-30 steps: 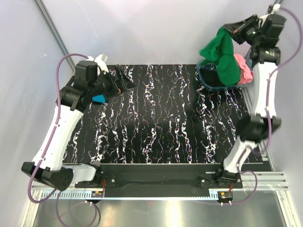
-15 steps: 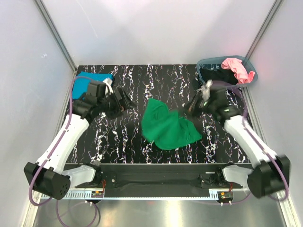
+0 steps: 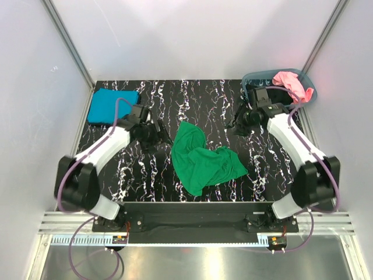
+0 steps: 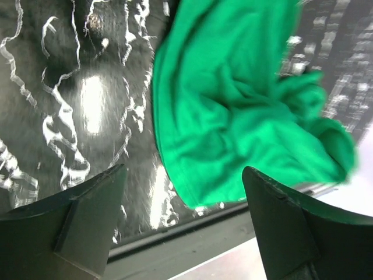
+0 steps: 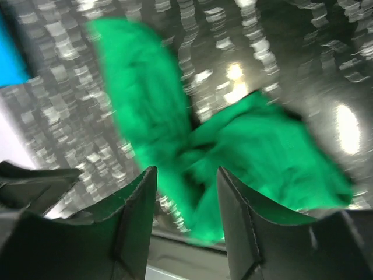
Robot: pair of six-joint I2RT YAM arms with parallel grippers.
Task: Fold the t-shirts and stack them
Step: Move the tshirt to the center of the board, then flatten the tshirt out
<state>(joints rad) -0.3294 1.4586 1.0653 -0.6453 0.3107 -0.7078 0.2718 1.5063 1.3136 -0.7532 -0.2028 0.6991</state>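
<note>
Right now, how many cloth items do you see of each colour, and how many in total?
Green t-shirt: 1
Teal blue t-shirt: 1
Pink cloth: 1
Total: 3 clearly seen; I cannot tell what the dark inside of the basket holds.

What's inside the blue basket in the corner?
A pink t-shirt lies in the basket, spilling over its rim, with a dark cloth beside it. Whatever is underneath them is covered, and the right arm hides part of the inside.
</note>
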